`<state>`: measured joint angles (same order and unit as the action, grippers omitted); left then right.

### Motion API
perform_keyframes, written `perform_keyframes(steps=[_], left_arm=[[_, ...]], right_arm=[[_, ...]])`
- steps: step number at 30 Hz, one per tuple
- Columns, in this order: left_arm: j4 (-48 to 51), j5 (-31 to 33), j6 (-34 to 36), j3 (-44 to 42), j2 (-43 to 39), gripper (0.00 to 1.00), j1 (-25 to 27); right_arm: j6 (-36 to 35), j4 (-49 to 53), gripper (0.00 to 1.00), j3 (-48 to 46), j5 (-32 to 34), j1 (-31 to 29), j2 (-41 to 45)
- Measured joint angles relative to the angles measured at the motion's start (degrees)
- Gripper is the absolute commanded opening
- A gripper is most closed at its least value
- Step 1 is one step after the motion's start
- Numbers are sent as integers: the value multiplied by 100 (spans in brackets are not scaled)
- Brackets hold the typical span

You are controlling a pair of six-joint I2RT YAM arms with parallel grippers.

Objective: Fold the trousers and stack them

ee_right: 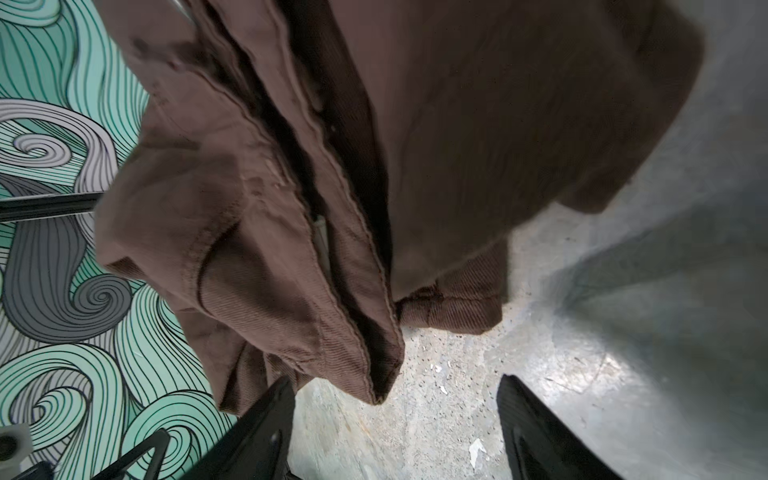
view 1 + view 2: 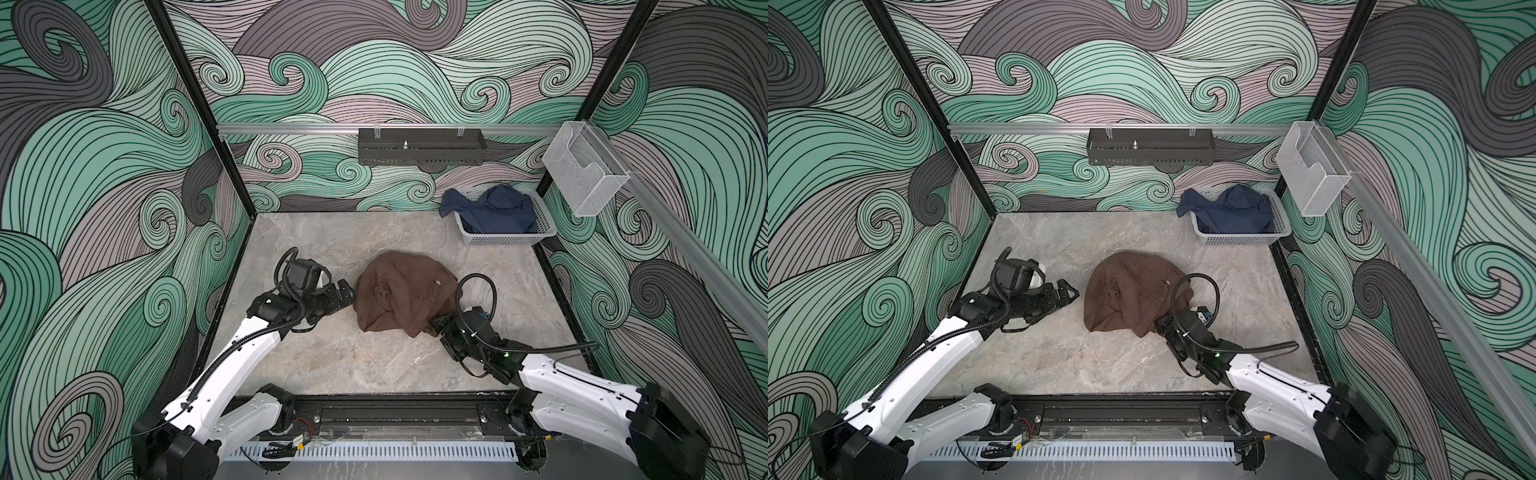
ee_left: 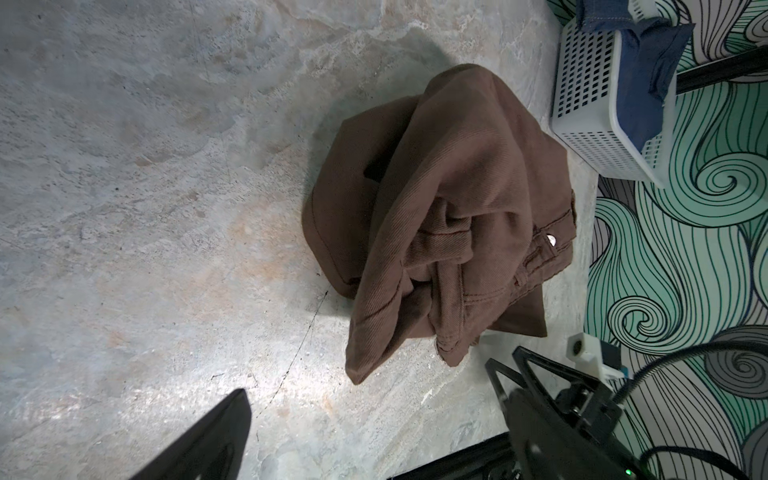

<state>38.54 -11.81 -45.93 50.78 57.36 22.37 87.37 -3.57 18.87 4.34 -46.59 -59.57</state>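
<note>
A: Grey marbled tabletop (image 2: 332, 365) first, then dark chocolate-brown soft-cloth trousers (image 2: 403, 295), crumpled in a heap mid-table. Nothing folded; looks like the spreading-out step.

B: Just beside the heap, left gripper (image 2: 347, 289), jaws wide, empty. At the near edge, right gripper (image 1: 395, 384), fingers apart, hem corner (image 1: 374, 374) between them, unclamped.

A: Next, probably: pinch that corner, draw a leg straight.

B: Hem stitching only from the right wrist; small silver waist button (image 3: 552, 239) plainest from the left wrist.
</note>
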Motion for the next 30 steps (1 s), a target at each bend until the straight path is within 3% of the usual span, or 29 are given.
perform_keyframes(steps=[9,17,24,30], left_arm=[[205,0,24,-42,-518,99,-195],[503,-2,151,-42,-776,99,-400],[597,-2,260,-42,-809,99,-437],[614,-2,321,-44,-809,99,-437]], right_arm=[[1204,-1436,78,92,581,-857,-1519],[1926,-2192,67,229,1207,-1119,-2232],[2297,-2323,43,286,1410,-1213,-2479],[2398,-1963,16,299,1628,-1231,-2140]])
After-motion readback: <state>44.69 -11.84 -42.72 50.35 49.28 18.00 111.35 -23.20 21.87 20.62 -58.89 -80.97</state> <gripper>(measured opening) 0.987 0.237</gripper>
